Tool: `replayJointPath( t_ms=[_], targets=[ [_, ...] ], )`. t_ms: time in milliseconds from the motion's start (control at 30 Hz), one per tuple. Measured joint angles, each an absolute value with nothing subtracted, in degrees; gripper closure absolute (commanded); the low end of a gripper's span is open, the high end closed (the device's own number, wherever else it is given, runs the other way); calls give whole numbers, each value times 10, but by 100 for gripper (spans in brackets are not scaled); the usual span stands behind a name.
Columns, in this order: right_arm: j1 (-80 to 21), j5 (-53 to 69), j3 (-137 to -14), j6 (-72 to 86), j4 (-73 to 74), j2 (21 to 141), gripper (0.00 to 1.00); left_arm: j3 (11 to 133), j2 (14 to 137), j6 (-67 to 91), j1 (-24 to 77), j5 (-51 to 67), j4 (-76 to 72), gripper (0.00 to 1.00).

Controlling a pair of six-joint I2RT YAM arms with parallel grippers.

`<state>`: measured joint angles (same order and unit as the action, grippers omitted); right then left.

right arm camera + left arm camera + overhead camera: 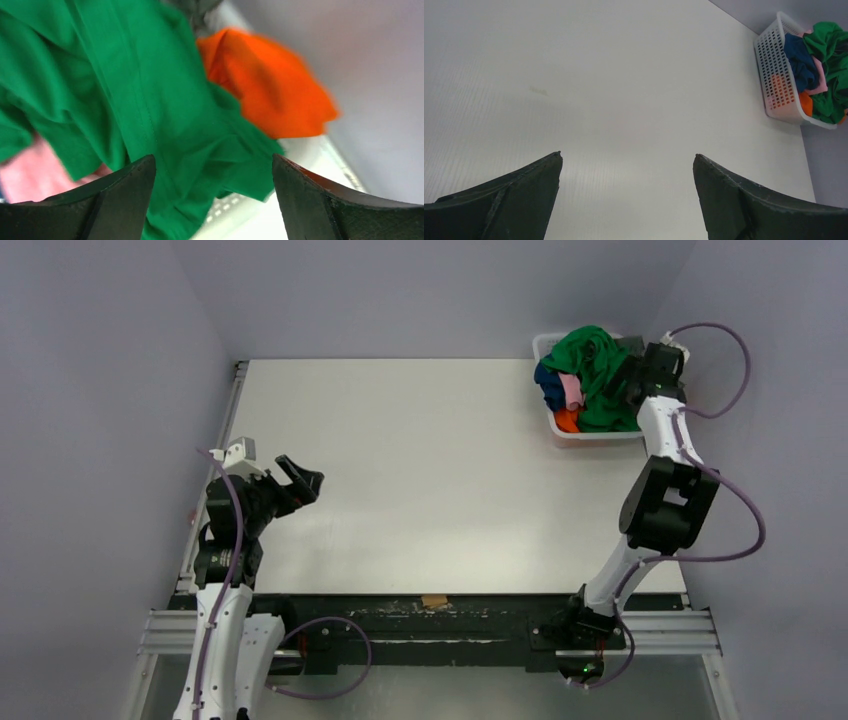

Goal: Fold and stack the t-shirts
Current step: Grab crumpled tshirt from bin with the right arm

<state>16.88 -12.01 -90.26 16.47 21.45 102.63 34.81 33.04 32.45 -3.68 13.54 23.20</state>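
Hanging over the white basket [774, 75] at the far right corner of the surface [420, 460], my right tool [212, 160] has its jaws spread wide and grasps nothing. The green t-shirt [125, 90] lies just below it and shows between the two fingers. This shirt is on top of the heap in the basket. An orange t-shirt [265, 85] sticks out beside it, a pink t-shirt [25, 170] shows under it, and a navy t-shirt [801, 62] lies on the basket's left side. My left tool [626, 156] is well apart from them, above the near left part of the surface, released too, with nothing in it.
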Motion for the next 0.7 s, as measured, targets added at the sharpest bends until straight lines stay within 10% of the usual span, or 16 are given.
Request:
replayJointPath(
  t_ms=[133, 267, 700],
  targets=[
    [160, -57, -924, 174, 215, 1128, 35, 348, 330, 324, -37, 136, 232, 0],
    [161, -12, -952, 182, 215, 1178, 100, 348, 330, 324, -37, 136, 232, 0],
    [161, -5, -948, 208, 234, 987, 100, 348, 323, 324, -37, 141, 232, 0]
  ],
)
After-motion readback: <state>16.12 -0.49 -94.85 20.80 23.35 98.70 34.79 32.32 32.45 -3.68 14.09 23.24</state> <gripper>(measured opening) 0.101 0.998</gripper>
